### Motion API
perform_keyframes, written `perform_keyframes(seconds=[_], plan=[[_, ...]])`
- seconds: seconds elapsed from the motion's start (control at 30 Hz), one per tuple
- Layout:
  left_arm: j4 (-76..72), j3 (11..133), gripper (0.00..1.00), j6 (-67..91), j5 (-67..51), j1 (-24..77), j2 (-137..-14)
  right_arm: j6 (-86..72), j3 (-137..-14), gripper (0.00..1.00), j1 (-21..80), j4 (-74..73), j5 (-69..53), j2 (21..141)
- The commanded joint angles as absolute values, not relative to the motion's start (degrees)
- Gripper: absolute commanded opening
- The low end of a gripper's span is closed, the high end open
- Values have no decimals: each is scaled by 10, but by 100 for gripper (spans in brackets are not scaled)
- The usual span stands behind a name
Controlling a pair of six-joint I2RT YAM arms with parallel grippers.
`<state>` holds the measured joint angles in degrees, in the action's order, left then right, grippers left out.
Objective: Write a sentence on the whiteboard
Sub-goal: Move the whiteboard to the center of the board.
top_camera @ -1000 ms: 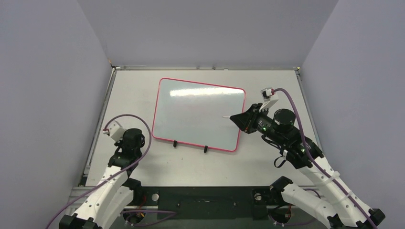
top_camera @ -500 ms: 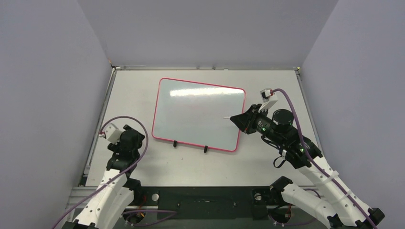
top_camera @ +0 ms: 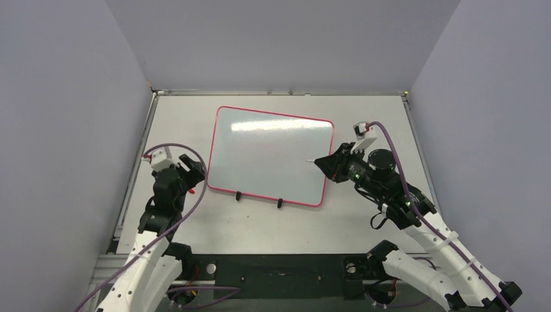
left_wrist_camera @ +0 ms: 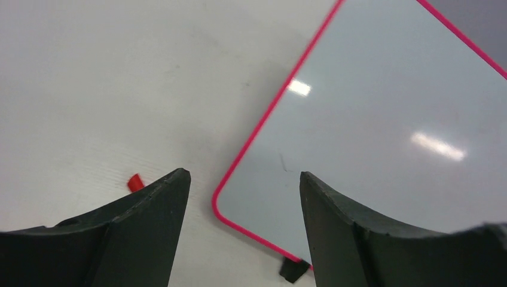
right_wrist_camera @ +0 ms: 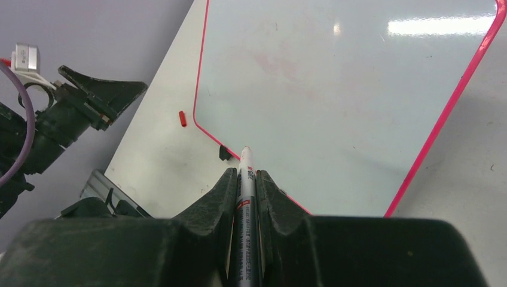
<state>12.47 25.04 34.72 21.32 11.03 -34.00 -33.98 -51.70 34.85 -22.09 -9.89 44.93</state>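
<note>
Two hands are showing: the left hand (top_camera: 193,166), fingers spread apart, is moving up toward the near left corner of the whiteboard (top_camera: 266,153), which is propped up on the tabletop (top_camera: 370,114). The right hand (top_camera: 318,160) is still pinching a marker (right_wrist_camera: 246,179) over its right side.

The top camera looks down over the whole bench (top_camera: 292,224); both wrist cameras, low and close, share the near-left corner of the whiteboard (top_camera: 269,153).
</note>
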Motion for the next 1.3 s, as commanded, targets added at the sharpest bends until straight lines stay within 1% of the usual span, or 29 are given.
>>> perform_keyframes(seconds=[0.0,0.03,0.07,0.1,0.13,0.17,0.2,0.23,0.3,0.47,0.57,0.73,0.8,1.0,1.1,1.27], plan=[[-28,313,65,236,-44,108,-421,-331,-515,0,346,-214,-84,448],[-55,326,64,226,-75,108,-440,-329,-515,0,346,-214,-85,448],[-62,364,64,206,-127,108,-482,-328,-516,0,346,-217,-85,446],[-64,387,64,196,-152,109,-502,-325,-516,0,346,-218,-84,445],[-62,437,64,172,-203,110,-549,-324,-517,0,345,-222,-83,444],[-50,461,64,161,-221,111,-572,-321,-517,0,345,-224,-82,442],[-39,512,64,143,-251,113,-615,-321,-516,0,345,-224,-80,441],[-36,536,64,135,-267,114,-653,-320,-516,0,344,-225,-80,441],[-14,626,64,107,-313,121,-713,-320,-515,0,343,-225,-79,440],[67,768,64,37,-400,130,-854,-315,-514,0,342,-228,-79,434],[90,851,64,22,-442,138,-944,-306,-516,0,340,-241,-75,425],[151,957,63,-19,-450,158,-1044,-298,-518,0,338,-265,-64,408],[191,1026,63,-48,-452,172,-1100,-298,-516,0,337,-270,-63,400],[251,1124,62,-78,-475,184,-1186,-299,-512,0,336,-280,-68,391],[307,1155,61,-99,-470,187,-1206,-297,-512,0,336,-286,-67,387],[339,1129,60,-134,-447,191,-1197,-297,-514,0,336,-287,-69,389]])
